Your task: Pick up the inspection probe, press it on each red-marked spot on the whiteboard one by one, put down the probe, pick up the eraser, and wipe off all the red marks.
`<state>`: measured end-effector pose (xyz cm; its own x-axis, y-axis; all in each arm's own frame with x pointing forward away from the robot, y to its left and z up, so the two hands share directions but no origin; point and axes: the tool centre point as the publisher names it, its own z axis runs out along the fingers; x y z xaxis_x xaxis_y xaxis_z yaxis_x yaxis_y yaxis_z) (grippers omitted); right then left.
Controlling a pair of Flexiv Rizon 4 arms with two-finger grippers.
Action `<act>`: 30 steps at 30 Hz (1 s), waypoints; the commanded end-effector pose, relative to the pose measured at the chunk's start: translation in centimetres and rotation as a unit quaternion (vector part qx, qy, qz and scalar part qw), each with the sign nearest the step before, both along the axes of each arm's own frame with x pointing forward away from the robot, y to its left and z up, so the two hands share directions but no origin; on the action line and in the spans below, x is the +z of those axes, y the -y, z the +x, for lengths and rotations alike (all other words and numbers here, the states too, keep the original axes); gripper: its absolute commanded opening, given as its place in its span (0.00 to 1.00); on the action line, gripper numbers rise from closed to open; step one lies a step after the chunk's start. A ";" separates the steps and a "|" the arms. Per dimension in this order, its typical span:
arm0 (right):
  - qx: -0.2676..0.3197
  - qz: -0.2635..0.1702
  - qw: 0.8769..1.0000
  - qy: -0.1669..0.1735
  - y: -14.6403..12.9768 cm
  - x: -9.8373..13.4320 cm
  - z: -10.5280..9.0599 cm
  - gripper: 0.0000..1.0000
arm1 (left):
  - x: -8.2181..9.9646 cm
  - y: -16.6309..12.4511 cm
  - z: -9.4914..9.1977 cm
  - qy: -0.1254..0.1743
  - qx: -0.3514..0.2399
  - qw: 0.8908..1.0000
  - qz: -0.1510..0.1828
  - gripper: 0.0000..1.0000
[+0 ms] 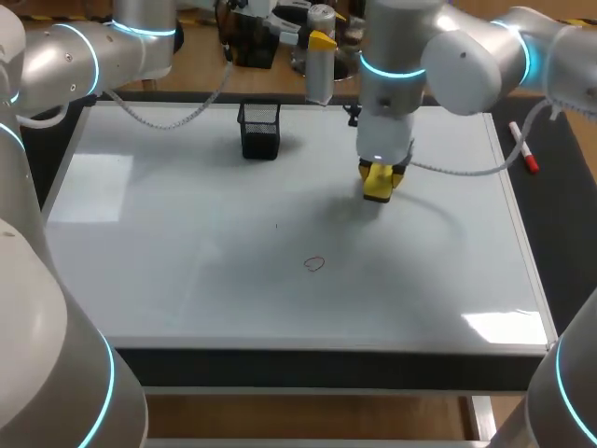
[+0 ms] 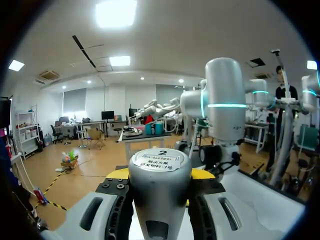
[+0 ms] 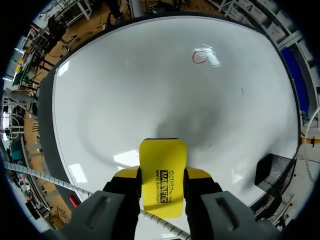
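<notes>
My right gripper point(image 1: 378, 177) hangs over the whiteboard point(image 1: 187, 271), right of its middle, shut on the yellow eraser point(image 1: 377, 184). In the right wrist view the eraser point(image 3: 163, 165) sits upright between the fingers point(image 3: 200, 175), just above the board point(image 3: 125, 90). One small red ring mark point(image 1: 314, 264) lies nearer the front; it shows ahead of the eraser as the red mark point(image 3: 200, 56). My left gripper point(image 1: 321, 42) is at the back edge, shut on the grey cylindrical probe point(image 1: 319, 70). The probe point(image 2: 160, 185) fills the space between the left fingers.
A black mesh pen holder point(image 1: 259, 129) stands on the board at the back, left of the probe; it is also beside the right gripper as the holder point(image 3: 272, 172). A red-capped marker point(image 1: 524, 149) lies off the board's right edge.
</notes>
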<state>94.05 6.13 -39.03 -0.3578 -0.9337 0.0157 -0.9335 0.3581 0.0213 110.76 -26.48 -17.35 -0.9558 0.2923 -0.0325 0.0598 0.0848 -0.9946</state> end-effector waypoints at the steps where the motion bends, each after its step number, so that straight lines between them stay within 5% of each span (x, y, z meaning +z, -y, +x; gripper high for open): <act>1: -0.011 0.008 1.000 0.005 2.2 0.7 -0.2 0.00 | 0.1 0.0 0.1 0.000 -0.002 1.000 0.000 0.00; 30: -0.098 -0.013 0.995 0.004 10.3 0.3 0.5 0.00 | 0.1 0.0 0.1 0.000 -0.002 1.000 0.000 0.00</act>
<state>94.79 -3.69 -38.88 -0.5346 -0.8440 0.0422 -0.8447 0.5353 0.0053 110.77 -26.49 -17.35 -0.9557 0.2924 -0.0324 0.0596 0.0848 -0.9946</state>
